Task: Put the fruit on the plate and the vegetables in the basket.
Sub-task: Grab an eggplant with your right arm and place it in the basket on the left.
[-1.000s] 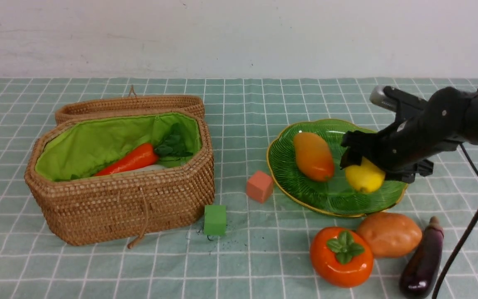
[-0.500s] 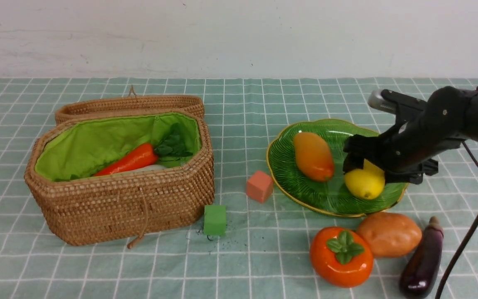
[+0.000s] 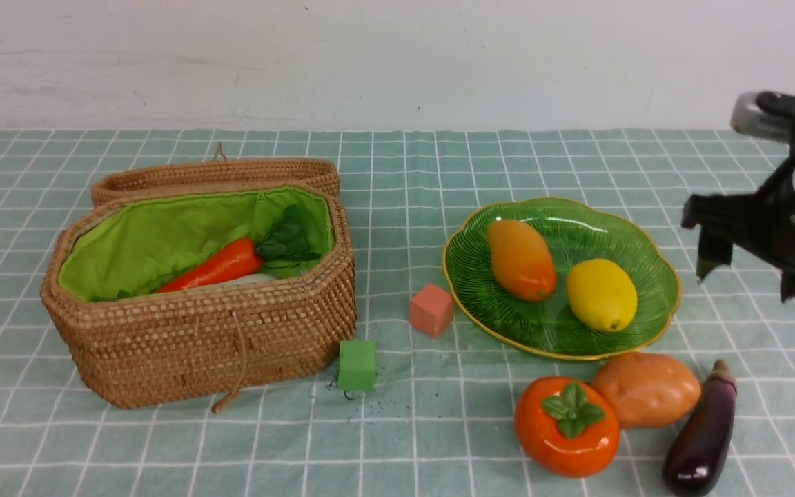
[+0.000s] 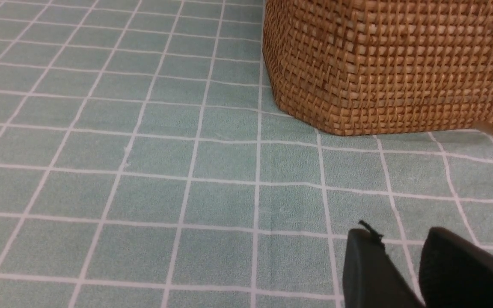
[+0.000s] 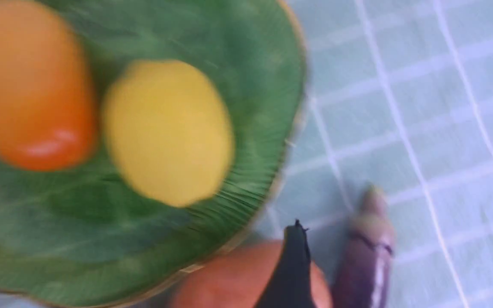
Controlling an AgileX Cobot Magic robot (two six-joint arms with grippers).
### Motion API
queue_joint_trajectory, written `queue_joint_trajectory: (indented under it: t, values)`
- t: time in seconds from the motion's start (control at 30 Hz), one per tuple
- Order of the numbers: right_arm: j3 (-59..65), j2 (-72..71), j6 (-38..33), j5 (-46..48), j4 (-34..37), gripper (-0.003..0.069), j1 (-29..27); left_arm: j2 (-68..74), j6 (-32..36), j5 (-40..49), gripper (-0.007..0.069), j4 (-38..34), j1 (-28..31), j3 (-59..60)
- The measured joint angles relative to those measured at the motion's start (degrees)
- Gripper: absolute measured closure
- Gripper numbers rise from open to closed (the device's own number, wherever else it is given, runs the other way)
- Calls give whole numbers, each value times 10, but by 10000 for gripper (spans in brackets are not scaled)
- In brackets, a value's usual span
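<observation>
The mango (image 3: pixel 520 259) and the lemon (image 3: pixel 601 295) lie side by side on the green plate (image 3: pixel 577 224). In front of the plate, the persimmon (image 3: pixel 566 426), potato (image 3: pixel 647 390) and eggplant (image 3: pixel 701 438) rest on the cloth. The basket (image 3: pixel 197 345) holds the carrot (image 3: pixel 221 266) and a sliver of white radish (image 3: pixel 246 279). My right gripper (image 3: pixel 749 283) hangs open and empty, right of the plate and above the eggplant (image 5: pixel 364 256). My left gripper (image 4: pixel 398 233) shows only in its wrist view, low over the cloth near the basket (image 4: pixel 383 64), fingers slightly apart with nothing between.
The basket's lid (image 3: pixel 218 172) lies folded back behind it. A pink cube (image 3: pixel 431 310) and a green cube (image 3: pixel 357 365) sit on the checked cloth between basket and plate. A wall closes off the far side.
My right gripper let go of the lemon, which now rests on the plate, and drew back to the right, away from the plate. Nothing else moved.
</observation>
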Motion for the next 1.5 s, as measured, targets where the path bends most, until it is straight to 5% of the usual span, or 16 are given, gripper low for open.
queue_joint_trajectory:
  t: [0.27,0.63,0.8,0.93,1.5]
  values:
    - [120,2,57,-102,69,136,-48,0,0,0,426,0,0,0]
    - [128,80,-79,-143,200,140,-90,0,0,0,413,0,0,0]
    - [120,117,-107,-135,200,203,-93,0,0,0,409,0,0,0]
    - [118,118,-112,-124,194,384,-103,0,0,0,407,0,0,0]
    - [121,-77,-169,-169,170,378,-124,0,0,0,388,0,0,0]
